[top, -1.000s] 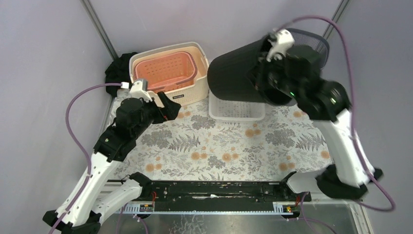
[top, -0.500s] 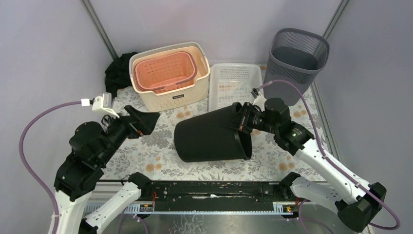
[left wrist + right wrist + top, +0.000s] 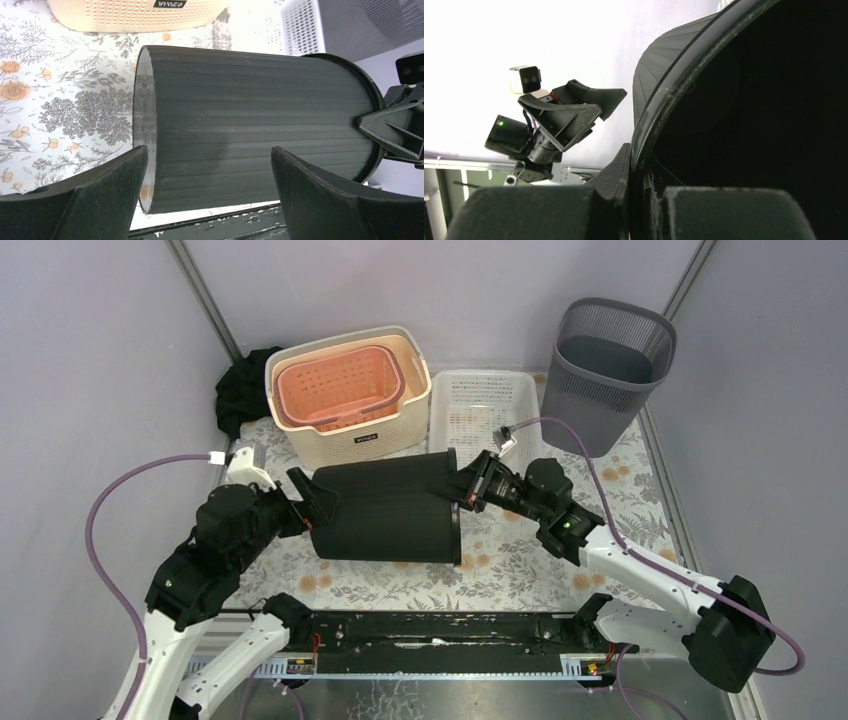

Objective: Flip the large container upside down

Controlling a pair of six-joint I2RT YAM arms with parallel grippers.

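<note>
Sideways above the bench (image 3: 560, 585), the big black bin (image 3: 385, 512) is pinched by the right hand (image 3: 463, 489); the left hand (image 3: 312, 498) is wide.

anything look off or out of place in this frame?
Only the black bin: it is on its side, not upright, mouth toward the right gripper, which is shut on its rim. The left gripper stands open at its base. The grey mesh bin sits upright.

The orange basket (image 3: 340, 388) nests inside the cream basket (image 3: 362, 443), beside a white tray (image 3: 478, 405).
</note>
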